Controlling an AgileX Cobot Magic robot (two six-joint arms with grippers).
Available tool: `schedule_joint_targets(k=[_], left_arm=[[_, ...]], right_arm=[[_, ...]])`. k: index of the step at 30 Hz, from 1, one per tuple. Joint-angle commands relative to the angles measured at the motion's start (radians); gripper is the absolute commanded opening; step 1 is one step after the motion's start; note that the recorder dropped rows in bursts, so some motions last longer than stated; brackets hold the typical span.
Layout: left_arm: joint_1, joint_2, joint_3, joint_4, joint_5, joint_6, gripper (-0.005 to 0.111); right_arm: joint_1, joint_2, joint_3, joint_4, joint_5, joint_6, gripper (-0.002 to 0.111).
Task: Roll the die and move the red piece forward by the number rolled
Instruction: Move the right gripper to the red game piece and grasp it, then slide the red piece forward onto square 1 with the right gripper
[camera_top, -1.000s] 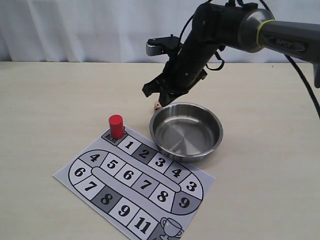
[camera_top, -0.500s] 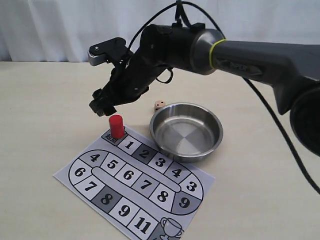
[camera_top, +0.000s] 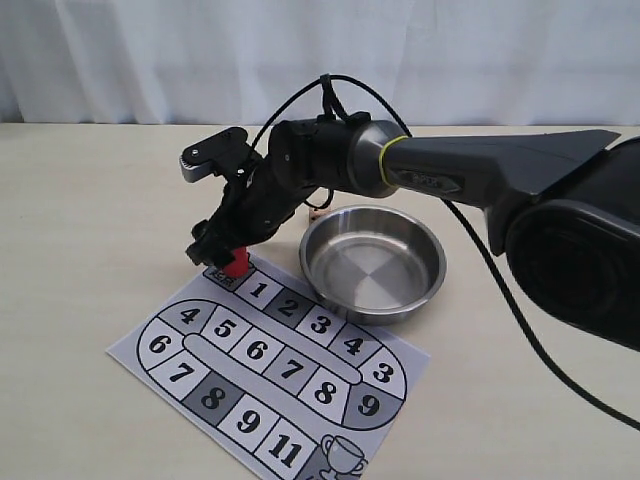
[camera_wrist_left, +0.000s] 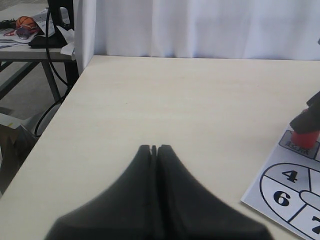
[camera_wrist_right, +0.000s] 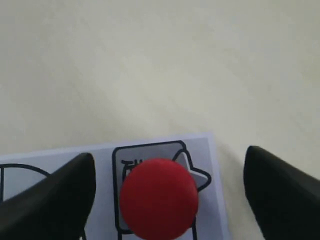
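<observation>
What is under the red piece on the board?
The red piece stands on a grey square at the corner of the board. Part of a star and some lettering show beside it; the print directly beneath is covered.

Right gripper (camera_top: 216, 250) sits low over red piece (camera_top: 237, 266).

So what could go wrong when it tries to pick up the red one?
The right hand is open around the red piece, but the piece sits nearer one of the fingers, so closing might push or tip it instead of gripping it. The game board looks like a loose paper sheet, so a low finger could drag it. The arm also hangs close to the steel bowl and might bump it.
</observation>
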Motion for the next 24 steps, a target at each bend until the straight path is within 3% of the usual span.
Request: schedule_joint_targets(k=[1,7,13,24], left_arm=[[0.0,-0.001,0.002,0.0,-0.012,-0.006,0.0],[0.0,-0.001,0.002,0.0,-0.012,-0.006,0.0],[0.0,-0.001,0.002,0.0,-0.012,-0.006,0.0],[0.0,-0.001,0.002,0.0,-0.012,-0.006,0.0]], right_arm=[[0.0,0.003,-0.002,-0.007,0.001,-0.009,0.067],[0.0,-0.001,-0.002,-0.007,0.012,0.011,0.047],[0.0,-0.014,-0.004,-0.023,0.061,0.011,0.004],[-0.002,-0.116,-0.004,-0.053,0.221,0.011,0.004]])
